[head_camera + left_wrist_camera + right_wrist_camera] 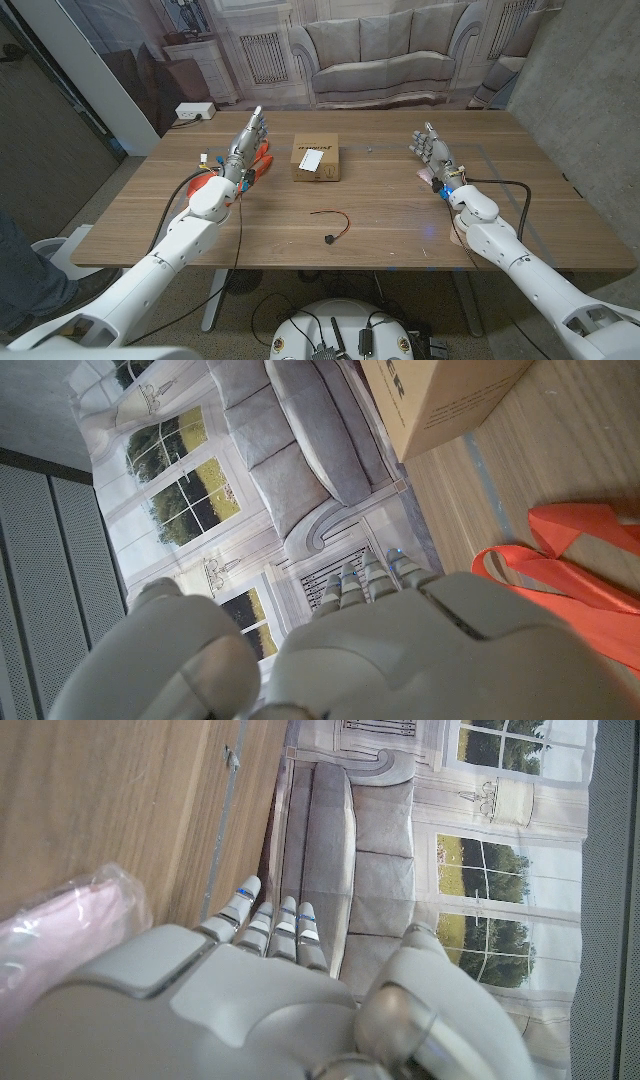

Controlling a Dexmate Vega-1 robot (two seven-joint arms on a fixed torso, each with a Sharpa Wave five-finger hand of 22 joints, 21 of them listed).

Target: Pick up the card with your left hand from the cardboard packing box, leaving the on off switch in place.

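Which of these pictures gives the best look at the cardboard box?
The head view: the whole box sits mid-table, seen from above, with a white card on top. The left wrist view catches only one corner of it; the right wrist view offers none.

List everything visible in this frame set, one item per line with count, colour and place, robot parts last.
cardboard packing box: one, brown, far middle of the table, between the two hands.
card: one, white, on top of the box.
on off switch: one, small and black with a red wire, on the table nearer the robot than the box.
ribbon: one, orange, beside the left hand.
plastic packet: one, pinkish, on the table by the right hand.
power strip: one, white, on the table's far left corner.
table: one, brown wood.
left hand: one, grey, fingers apart, holding nothing, left of the box.
right hand: one, grey, fingers apart, holding nothing, right of the box.
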